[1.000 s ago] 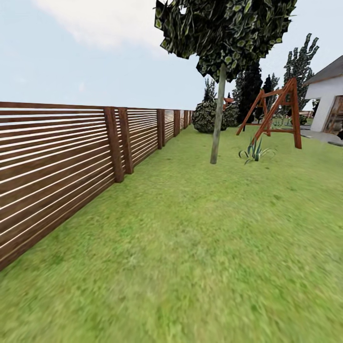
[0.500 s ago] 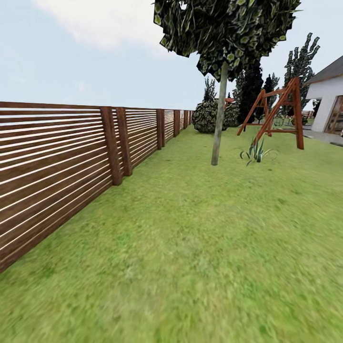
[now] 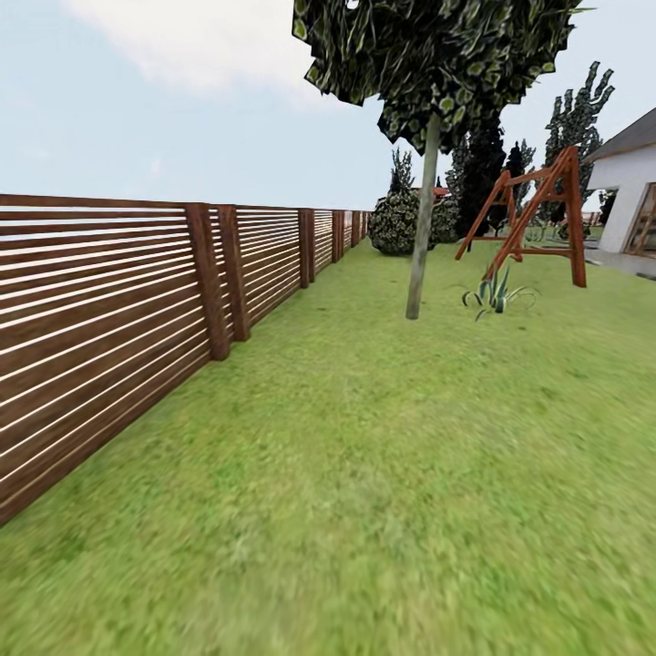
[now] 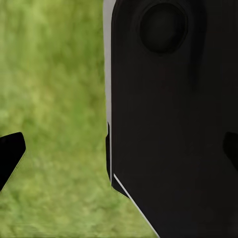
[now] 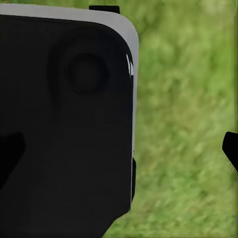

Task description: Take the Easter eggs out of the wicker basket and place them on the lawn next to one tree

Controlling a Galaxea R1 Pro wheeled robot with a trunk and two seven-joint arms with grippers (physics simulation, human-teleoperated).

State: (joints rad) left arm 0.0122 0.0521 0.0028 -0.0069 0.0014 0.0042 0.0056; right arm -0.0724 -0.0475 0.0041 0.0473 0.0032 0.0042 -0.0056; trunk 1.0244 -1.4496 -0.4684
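Left end effector (image 4: pixel 119 148) and right end effector (image 5: pixel 119 148) are hanging over lawn (image 3: pixel 383 456), fingertips wide apart, nothing between them, each beside a black robot panel (image 4: pixel 173 124). Ahead, tree (image 3: pixel 421 228) is standing on grass between fence (image 3: pixel 137 292) and swing frame (image 3: pixel 538 219).

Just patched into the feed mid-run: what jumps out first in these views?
The tall tree with its dark crown stands on the lawn ahead, right of centre in the head view. A long brown slatted fence runs along the left, and a red-brown wooden swing frame stands beyond the tree to the right. Both wrist views look down at grass past dark robot bodywork.
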